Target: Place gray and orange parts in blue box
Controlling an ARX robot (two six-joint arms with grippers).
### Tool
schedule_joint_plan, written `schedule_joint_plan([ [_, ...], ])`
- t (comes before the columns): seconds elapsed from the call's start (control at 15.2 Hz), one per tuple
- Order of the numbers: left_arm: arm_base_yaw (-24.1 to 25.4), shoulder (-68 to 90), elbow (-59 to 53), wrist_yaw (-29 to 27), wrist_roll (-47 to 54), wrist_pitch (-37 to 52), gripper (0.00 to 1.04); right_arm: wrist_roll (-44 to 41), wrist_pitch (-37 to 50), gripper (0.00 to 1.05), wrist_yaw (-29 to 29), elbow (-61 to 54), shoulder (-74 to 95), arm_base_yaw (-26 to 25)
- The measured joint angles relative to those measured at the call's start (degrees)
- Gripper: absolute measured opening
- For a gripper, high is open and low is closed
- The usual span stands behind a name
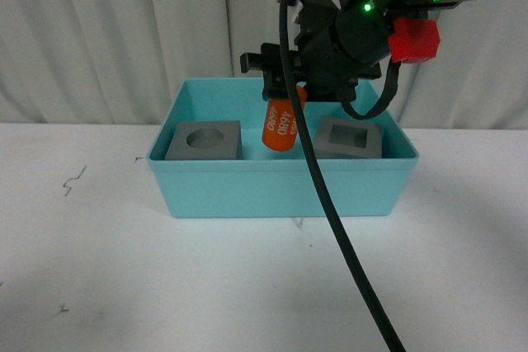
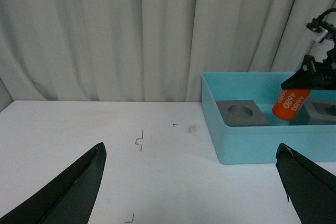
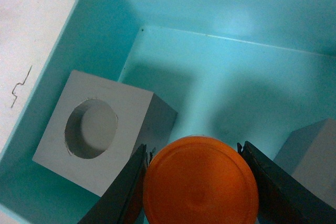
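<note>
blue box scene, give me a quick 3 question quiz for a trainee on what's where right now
1. True or false: both gray cubes already sit inside the blue box.
2. What does the right gripper hold? A) the orange cylinder B) the cube with the round recess C) nothing
3. Between which two things does the cylinder hang in the front view?

Key:
1. True
2. A
3. The round-recess cube and the cube with the square recess. The left gripper is open over the table.
</note>
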Motion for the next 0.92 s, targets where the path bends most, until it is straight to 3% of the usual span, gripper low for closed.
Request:
schedule_joint_plan([
  [0.33, 0.00, 0.00, 0.00, 0.00, 0.00, 0.00, 0.98, -0.39, -2.25, 0.48, 1.81, 1.70, 3.34, 0.98],
  [0.66, 0.00, 0.00, 0.00, 0.00, -0.02, 0.02, 0.98, -1.38, 0.39, 1.00, 1.68, -0.37, 0.90, 0.22],
  [0.92, 0.00, 0.00, 0.00, 0.00, 0.00, 0.02, 0.98, -1.20, 10.21, 0.98, 3.28, -10.93, -14.91, -1.53],
])
